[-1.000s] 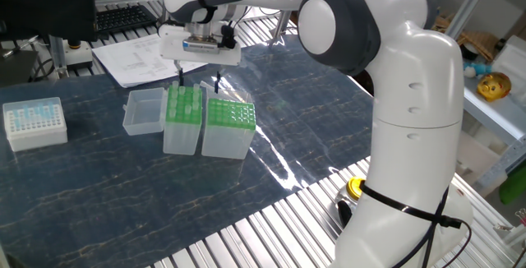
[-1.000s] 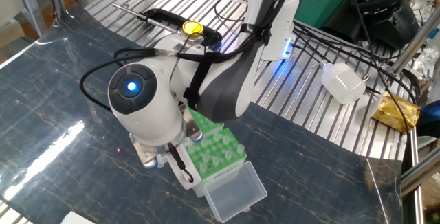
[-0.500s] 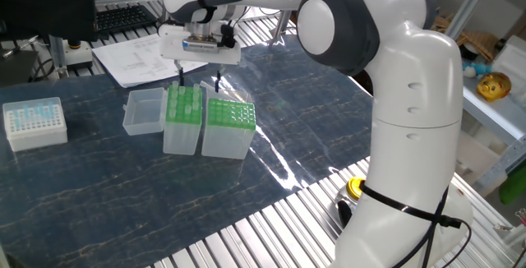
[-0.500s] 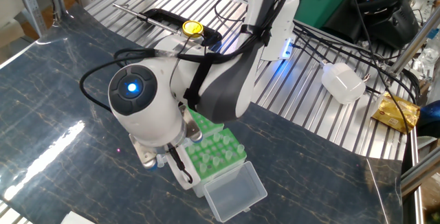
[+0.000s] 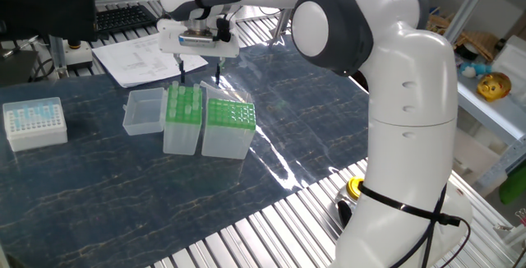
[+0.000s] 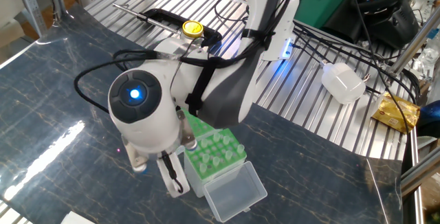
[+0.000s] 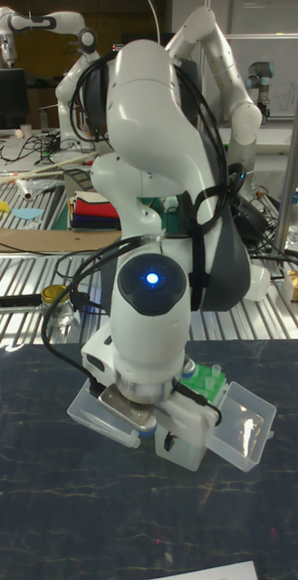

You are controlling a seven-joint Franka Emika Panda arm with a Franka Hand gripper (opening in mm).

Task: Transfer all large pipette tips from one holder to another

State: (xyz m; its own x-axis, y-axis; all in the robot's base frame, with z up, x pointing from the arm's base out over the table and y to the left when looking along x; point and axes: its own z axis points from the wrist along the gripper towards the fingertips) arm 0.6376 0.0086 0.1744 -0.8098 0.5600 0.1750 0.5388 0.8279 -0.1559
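The counter (image 5: 99, 186) carries everything, with the white arm (image 5: 394, 95) reaching over it. The wide holder (image 5: 227, 128) stands mid-counter. Touching its left side is the narrow holder (image 5: 182, 120), and left of that, a clear tray (image 5: 145, 110). Well apart to the left sits a white box (image 5: 34, 122). Above the holders hangs the end effector (image 5: 200, 72), fingers spread, gripping nothing. The large tips (image 6: 218, 145) stand in a green rack beside the tray.
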